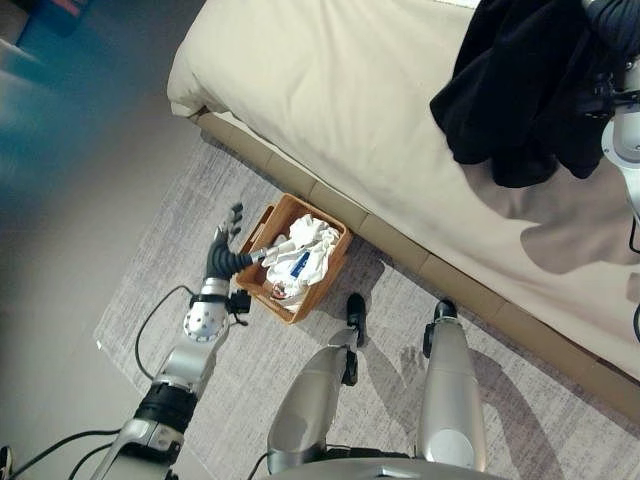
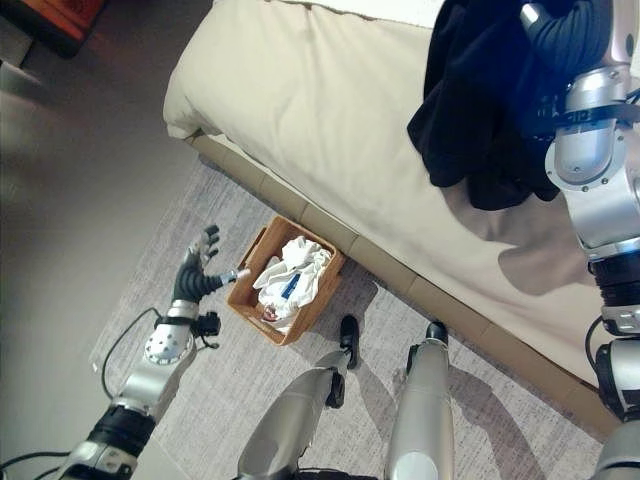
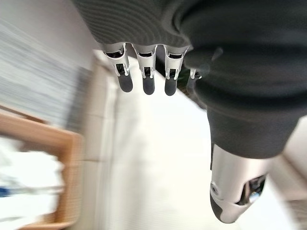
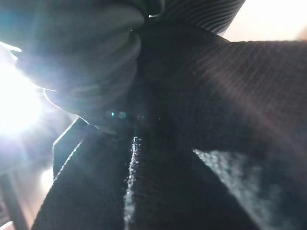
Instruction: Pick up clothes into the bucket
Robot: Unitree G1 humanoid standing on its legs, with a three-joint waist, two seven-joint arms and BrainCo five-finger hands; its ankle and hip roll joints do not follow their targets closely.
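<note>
We see the L hand [image 1: 222,252] w/ fingers straight, holding nothing, beside the wooden basket [image 1: 262,232] on the rug [image 1: 150,270]; white clothes [image 1: 300,258] inside. R hand [image 2: 570,35] lifts black garment [image 2: 480,110] above the bed [image 2: 320,110]; its fingers out of view, can't tell grip.

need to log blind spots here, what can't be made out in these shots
- Right hand: its fingers are out of frame in both eye views; the right wrist view is dark cloth, so the grip is unreadable.
- Basket: the white clothes hide its bottom.
- Left wrist view: the basket is blurred and cut off at the edge, past the left hand.
</note>
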